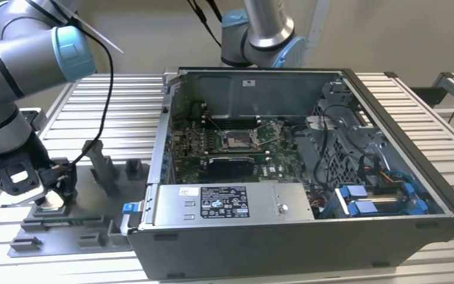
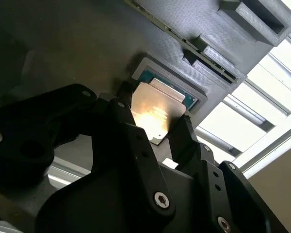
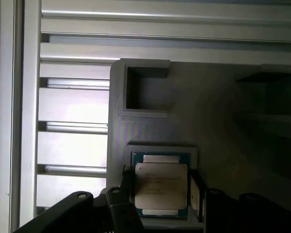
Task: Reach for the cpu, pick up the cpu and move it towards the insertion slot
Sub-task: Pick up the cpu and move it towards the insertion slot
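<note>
The cpu (image 3: 161, 171) is a small square chip with a silvery face on a green board, lying in a square recess of the grey tray (image 3: 150, 126). My gripper (image 3: 161, 188) straddles it, one dark finger against each of two opposite edges. In the second wrist view the cpu (image 2: 157, 104) gleams between the fingers of the gripper (image 2: 155, 116). In the exterior view the gripper (image 1: 49, 198) is low over the tray (image 1: 69, 236) at that view's left. The insertion slot (image 1: 235, 139), a silver-framed socket, lies on the motherboard inside the open case, well to that view's right of the gripper.
The open computer case (image 1: 290, 236) stands on a slatted metal table (image 1: 116, 112), its grey power supply (image 1: 227, 204) along the near wall. Upright grey posts (image 1: 104, 165) rise from the tray between gripper and case. A second arm (image 1: 262, 32) stands behind the case.
</note>
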You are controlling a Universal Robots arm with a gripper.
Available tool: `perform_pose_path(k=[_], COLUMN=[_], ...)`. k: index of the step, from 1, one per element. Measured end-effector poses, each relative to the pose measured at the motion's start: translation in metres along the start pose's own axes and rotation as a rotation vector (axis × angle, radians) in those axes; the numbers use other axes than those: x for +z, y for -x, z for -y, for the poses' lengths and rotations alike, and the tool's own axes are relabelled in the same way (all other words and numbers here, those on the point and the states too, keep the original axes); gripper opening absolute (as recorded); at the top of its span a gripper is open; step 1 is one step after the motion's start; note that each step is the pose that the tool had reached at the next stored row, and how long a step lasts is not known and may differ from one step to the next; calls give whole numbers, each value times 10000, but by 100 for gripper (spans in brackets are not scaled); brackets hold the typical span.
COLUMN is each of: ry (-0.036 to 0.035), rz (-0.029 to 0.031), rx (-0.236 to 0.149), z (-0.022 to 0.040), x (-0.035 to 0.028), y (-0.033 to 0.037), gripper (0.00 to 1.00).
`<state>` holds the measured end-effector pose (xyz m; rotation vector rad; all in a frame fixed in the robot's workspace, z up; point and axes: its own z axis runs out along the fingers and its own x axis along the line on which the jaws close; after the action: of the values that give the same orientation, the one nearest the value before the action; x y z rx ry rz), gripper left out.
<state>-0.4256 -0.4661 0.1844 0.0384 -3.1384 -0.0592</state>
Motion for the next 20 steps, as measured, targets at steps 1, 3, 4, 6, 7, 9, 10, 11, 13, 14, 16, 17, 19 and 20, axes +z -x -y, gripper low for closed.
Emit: perform_pose_path(k=[1, 3, 4, 6, 7, 9, 10, 11, 13, 14, 16, 17, 19, 20], ry=[0, 0, 0, 1, -4, -5, -6, -6, -7, -7, -6, -7, -8, -9], rz=[0, 0, 0, 3, -1, -1, -1, -1, -2, -2, -1, -3, -2, -1], rx=[-3, -8, -9, -10, -9, -9, -9, -9, -8, -9, -9, -8, -9, -9], z=[0, 0, 0, -2, -3, -6, -8, -9, -12, -13, -16, -17, -19, -20], x=[0, 0, -1, -41, -82, -168, -206, -242, -320, -355, -426, -455, -511, -529], y=[0, 0, 0, 1, 0, 0, 0, -1, -1, -1, -1, -1, -1, -1], gripper=[0, 0, 0, 0, 0, 0, 0, 0, 0, 0, 0, 0, 0, 0])
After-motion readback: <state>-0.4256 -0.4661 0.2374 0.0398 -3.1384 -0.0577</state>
